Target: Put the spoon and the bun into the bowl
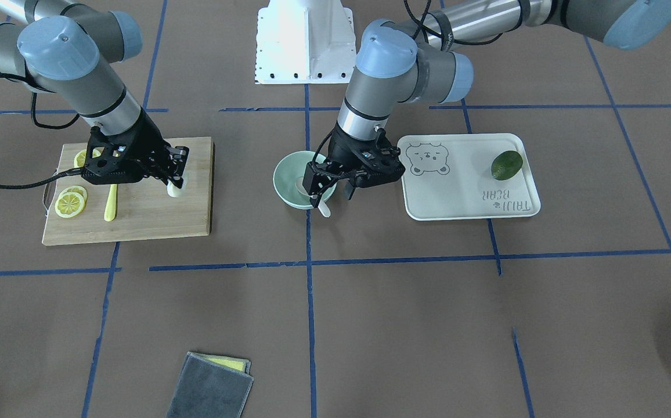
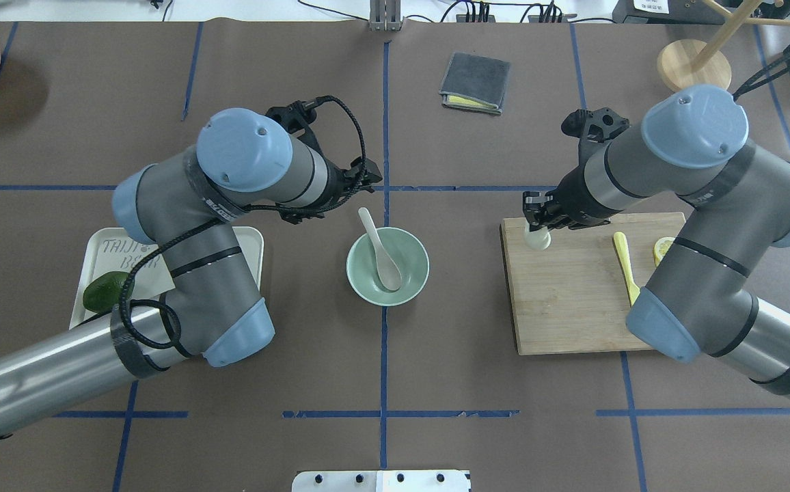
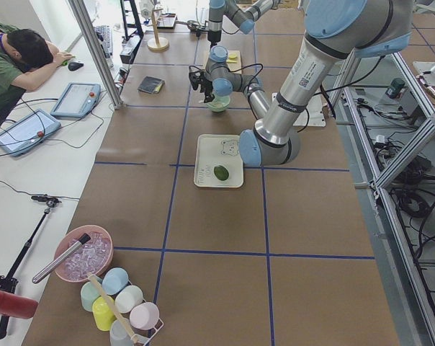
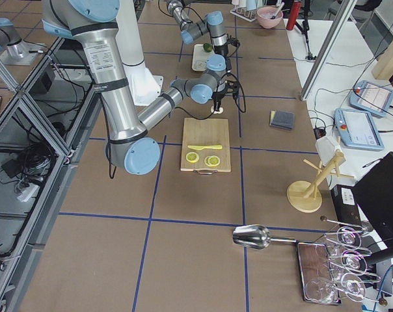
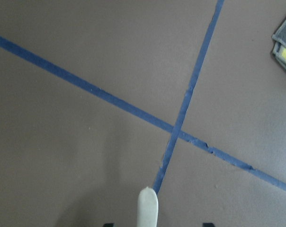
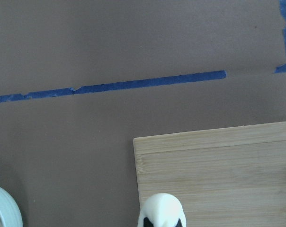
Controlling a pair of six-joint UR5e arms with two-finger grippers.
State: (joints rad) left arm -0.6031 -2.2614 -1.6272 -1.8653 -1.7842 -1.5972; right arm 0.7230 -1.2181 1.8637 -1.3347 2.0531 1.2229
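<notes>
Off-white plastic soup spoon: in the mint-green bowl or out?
In. The off-white plastic soup spoon lies with its scoop inside the round mint-green bowl, its handle leaning out over the rim.

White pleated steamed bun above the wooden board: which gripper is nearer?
Right. The right gripper holds the white steamed bun above the wooden cutting board; the left gripper is off by the pale mint-green round bowl.

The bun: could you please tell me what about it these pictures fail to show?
Overhead: the right gripper covers the top of the bun.
Right wrist view: the bottom edge cuts off its base.
Side views: too small for detail.
</notes>
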